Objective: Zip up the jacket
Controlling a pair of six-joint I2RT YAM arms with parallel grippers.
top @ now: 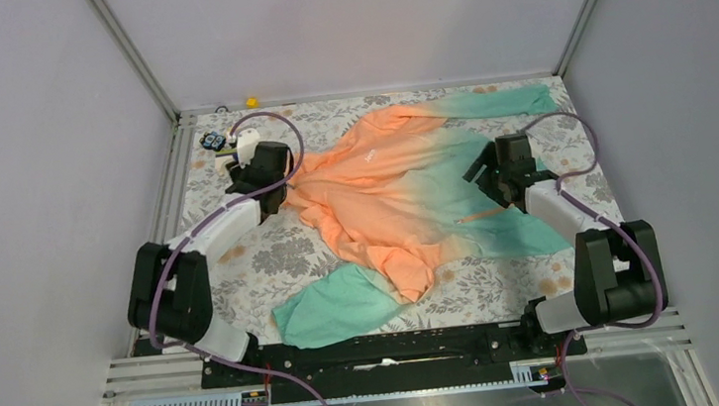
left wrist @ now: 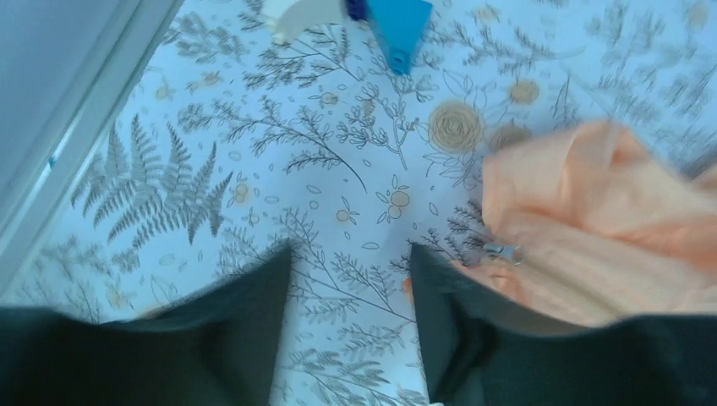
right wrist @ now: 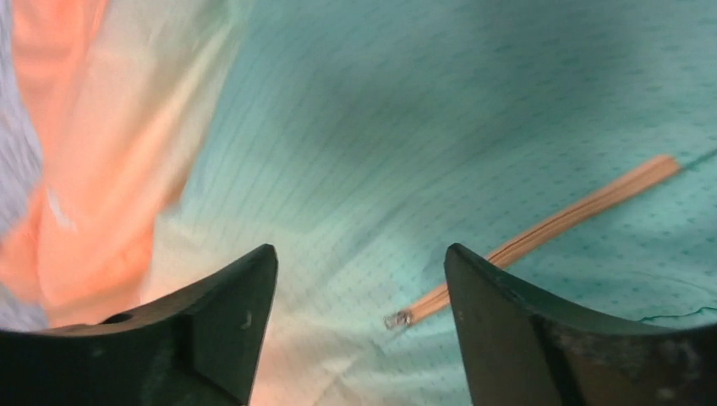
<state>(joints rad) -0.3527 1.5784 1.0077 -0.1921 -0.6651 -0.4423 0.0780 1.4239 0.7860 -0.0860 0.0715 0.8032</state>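
The jacket [top: 404, 189] lies spread on the floral tablecloth, orange on the left and fading to mint-teal on the right. One teal sleeve end [top: 505, 101] reaches the back right, the other [top: 331, 305] lies near the front. My left gripper [top: 246, 179] is open just left of the orange edge [left wrist: 592, 220], over bare cloth, with nothing between its jaws [left wrist: 351, 254]. A small metal zipper pull [left wrist: 505, 252] sits on that edge beside the right finger. My right gripper [top: 488, 176] hangs open [right wrist: 359, 254] over teal fabric. An orange zipper [right wrist: 541, 233] with its metal pull [right wrist: 397, 320] lies there.
A blue and black object [top: 213, 140] with a white piece beside it sits at the back left, seen as a blue shape [left wrist: 397, 25] ahead of the left fingers. A metal rail [left wrist: 51, 161] borders the table's left side. A small yellow thing [top: 251, 102] rests at the back wall.
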